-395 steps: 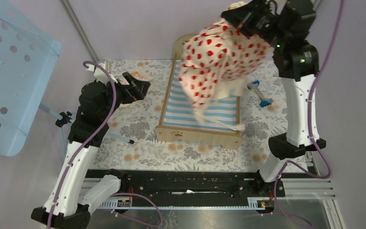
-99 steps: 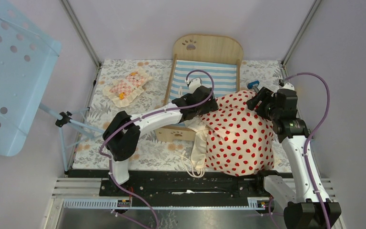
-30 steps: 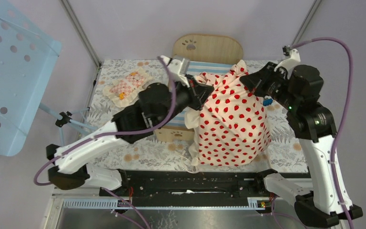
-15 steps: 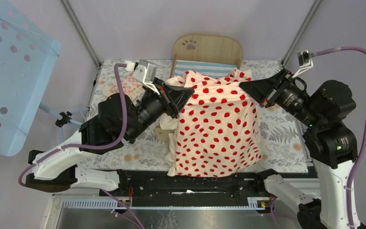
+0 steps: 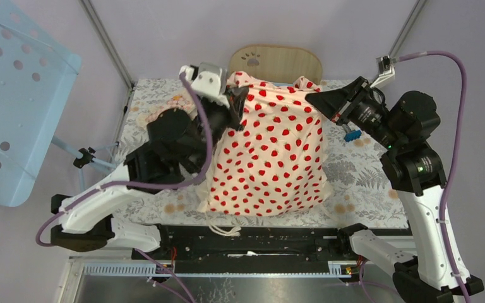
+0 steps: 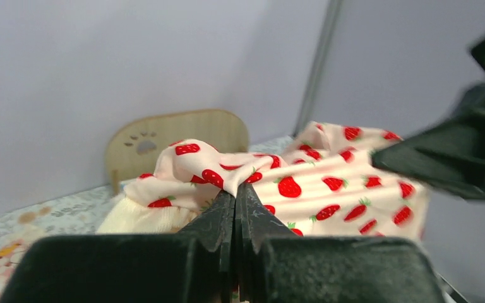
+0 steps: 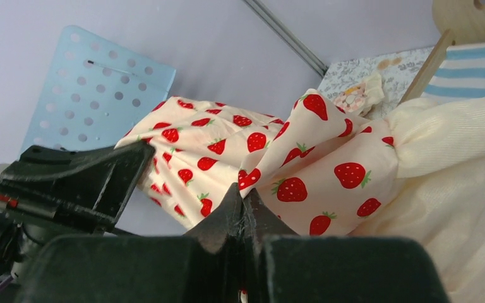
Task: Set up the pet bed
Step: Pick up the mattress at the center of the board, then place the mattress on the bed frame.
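Pale lilac walls close in a desk covered with a grey floral cloth, and a blue perforated panel leans at the far left. The pet bed stands at the back middle of the desk, close to the wall. From above only its rounded headboard with the paw cutout shows, the rest lying under the strawberry-print blanket; the right wrist view catches a strip of the striped mattress beyond the cloth. The left hand is pinched fully closed on one far corner of the blanket, and the right hand is closed just as tightly on the other. The cloth is stretched between them above the bed near the headboard, and its free end drapes down to the near edge of the desk. A small checked pillow lies on the desk left of the bed, partly hidden by the left arm. The step in hand looks to be spreading the blanket over the mattress. The next move probably calls for both hands to lower together, level and with the cloth taut, set the top edge square with the frame, and only then let go.
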Tool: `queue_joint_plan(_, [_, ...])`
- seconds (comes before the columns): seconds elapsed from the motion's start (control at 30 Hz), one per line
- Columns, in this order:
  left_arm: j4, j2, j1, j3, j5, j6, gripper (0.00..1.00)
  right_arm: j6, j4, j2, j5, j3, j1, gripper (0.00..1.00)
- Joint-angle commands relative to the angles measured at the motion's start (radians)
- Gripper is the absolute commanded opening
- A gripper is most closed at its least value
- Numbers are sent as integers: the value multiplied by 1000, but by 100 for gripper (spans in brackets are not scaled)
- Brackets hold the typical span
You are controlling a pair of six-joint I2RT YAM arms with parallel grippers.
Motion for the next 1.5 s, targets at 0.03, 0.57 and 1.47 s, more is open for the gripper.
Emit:
queue_joint_plan(0.03, [-73,77,316,181,40,-73,0,-48,126,19,132,-11,-17,0])
queue_joint_plan(0.57, [-12,292,783,210,472,-208,0,-170,288,229,285,-18,-17,0])
queue_joint_plan(1.47, [145,750,961,424,745,-269,0,-370,501,563,518,78,-61,0])
